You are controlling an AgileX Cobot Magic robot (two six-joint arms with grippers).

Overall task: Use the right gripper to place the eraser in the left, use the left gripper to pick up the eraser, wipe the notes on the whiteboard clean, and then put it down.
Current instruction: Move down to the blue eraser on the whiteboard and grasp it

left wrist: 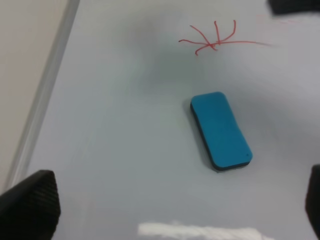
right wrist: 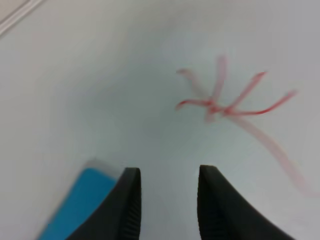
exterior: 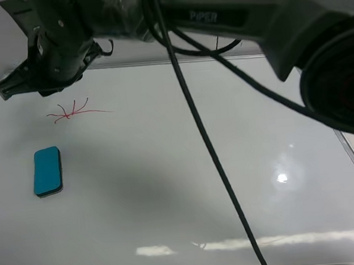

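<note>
Jaws on your left gripper (left wrist: 172,202) are spread wide and empty. The eraser (left wrist: 221,131) lies flat on the whiteboard (left wrist: 125,150) ahead of them, untouched. Farther on are the notes (left wrist: 215,40). Near them hangs your right gripper (right wrist: 169,187), jaws parted, holding nothing.

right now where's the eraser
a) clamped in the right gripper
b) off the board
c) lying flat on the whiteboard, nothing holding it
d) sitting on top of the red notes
C: the eraser lies flat on the whiteboard, apart from the notes, and the right gripper hovers open with nothing between its jaws.
</note>
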